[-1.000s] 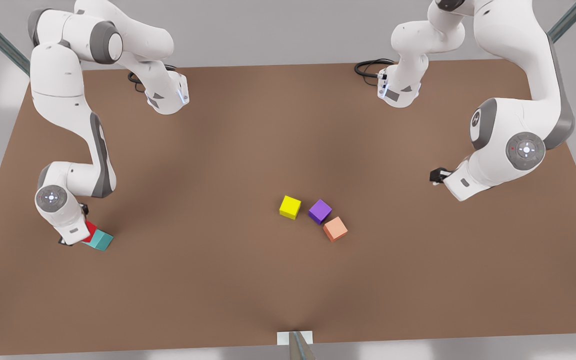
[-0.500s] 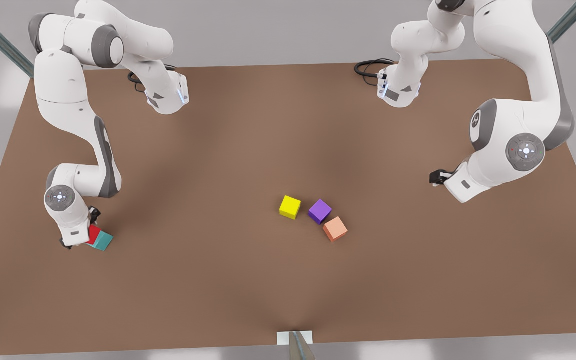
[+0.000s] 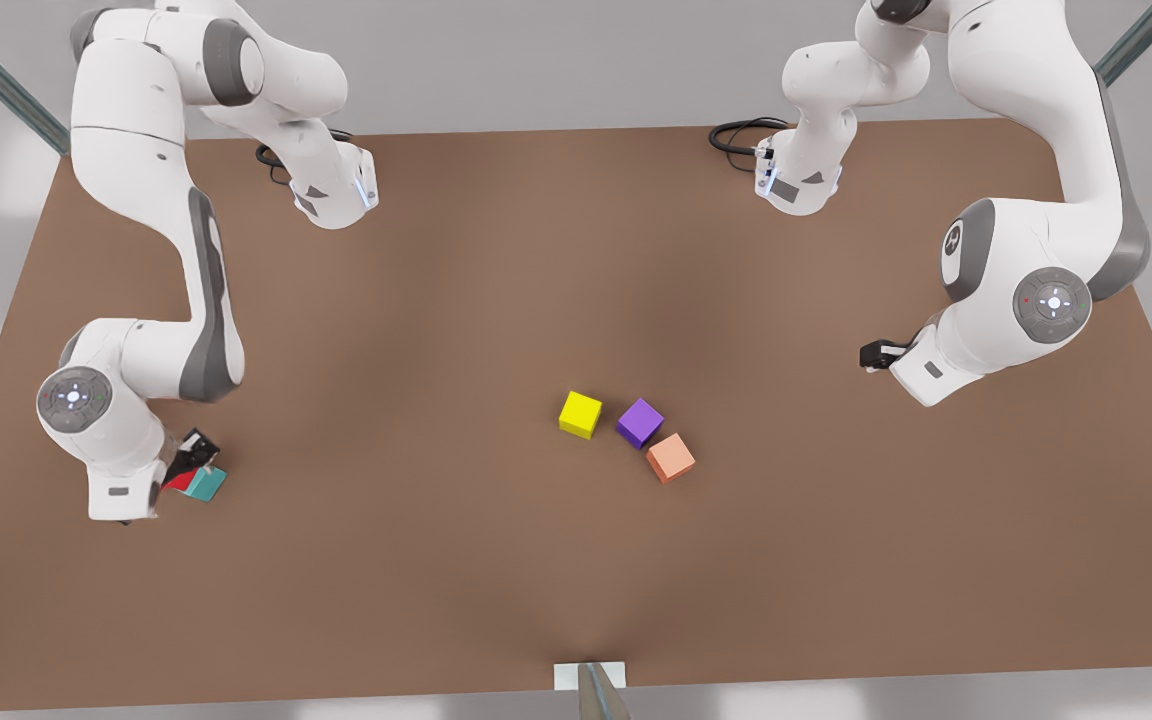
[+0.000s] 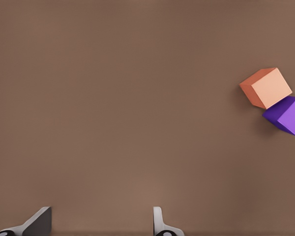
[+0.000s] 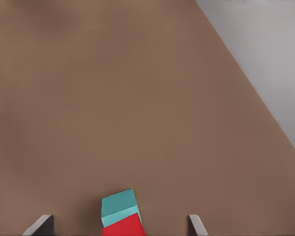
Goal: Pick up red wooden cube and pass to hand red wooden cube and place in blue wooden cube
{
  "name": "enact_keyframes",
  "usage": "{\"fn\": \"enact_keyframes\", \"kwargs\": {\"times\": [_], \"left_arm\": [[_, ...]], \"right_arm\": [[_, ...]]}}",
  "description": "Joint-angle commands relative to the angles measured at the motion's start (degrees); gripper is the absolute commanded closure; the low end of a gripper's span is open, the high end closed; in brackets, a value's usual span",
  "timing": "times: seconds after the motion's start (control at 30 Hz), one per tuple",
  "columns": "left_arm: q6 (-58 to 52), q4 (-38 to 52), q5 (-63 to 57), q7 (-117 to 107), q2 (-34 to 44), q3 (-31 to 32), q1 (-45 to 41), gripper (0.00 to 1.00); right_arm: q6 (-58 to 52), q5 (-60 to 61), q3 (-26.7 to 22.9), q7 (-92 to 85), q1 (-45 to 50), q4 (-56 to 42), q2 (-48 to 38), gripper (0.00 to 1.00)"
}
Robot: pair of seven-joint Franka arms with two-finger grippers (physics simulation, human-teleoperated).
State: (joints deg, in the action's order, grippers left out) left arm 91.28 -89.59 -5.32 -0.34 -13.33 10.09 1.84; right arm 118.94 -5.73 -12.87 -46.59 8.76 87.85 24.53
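1. Brown tabletop point(image 3: 496, 300) fills the scene, with pale grey floor past its edges.
2. At the front view's left, the right gripper point(image 3: 186, 468) hangs just over the red wooden cube point(image 3: 177, 482). In its wrist view the fingertips point(image 5: 39, 224) stand spread wide, well clear of the cube's sides, so it grips nothing.
3. That red cube sits against the blue wooden cube point(image 3: 207, 484), overlapping it on the gripper's side; the right wrist view has the red cube point(image 5: 123, 227) on top of the teal one point(image 5: 119, 206), though how squarely it rests I cannot tell.
4. Judging by this, the pick, the handover and the placing look done; only the retreat of the arm seems left.
5. Mid-table lie a yellow cube point(image 3: 580, 414), a purple cube point(image 3: 640, 423) and a salmon-orange cube point(image 3: 671, 458), untouched.
6. At the front view's right, the left gripper point(image 3: 873, 353) waits above bare table, its fingers point(image 4: 157, 221) apart and holding nothing.
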Motion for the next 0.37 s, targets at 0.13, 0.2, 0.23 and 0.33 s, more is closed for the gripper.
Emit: {"fn": "enact_keyframes", "kwargs": {"times": [0.13,0.2,0.23,0.33], "left_arm": [[0.0,0.0,0.0,-0.9,0.1,0.0,0.0,0.0],[0.0,0.0,0.0,-0.9,0.1,0.0,0.0,0.0],[0.0,0.0,0.0,-0.9,0.1,0.0,0.1,0.0],[0.0,0.0,0.0,-0.9,0.1,0.0,0.2,0.0]], "right_arm": [[-38.2,6.3,-1.2,38.9,0.0,-10.4,-9.9,0.0],[-39.0,6.1,-1.7,41.5,-0.6,-8.6,-12.5,0.0],[-38.5,6.3,-1.7,41.6,-0.6,-8.0,-12.8,0.0],[-38.5,6.4,-1.6,41.7,-0.6,-8.0,-12.9,0.0]]}}
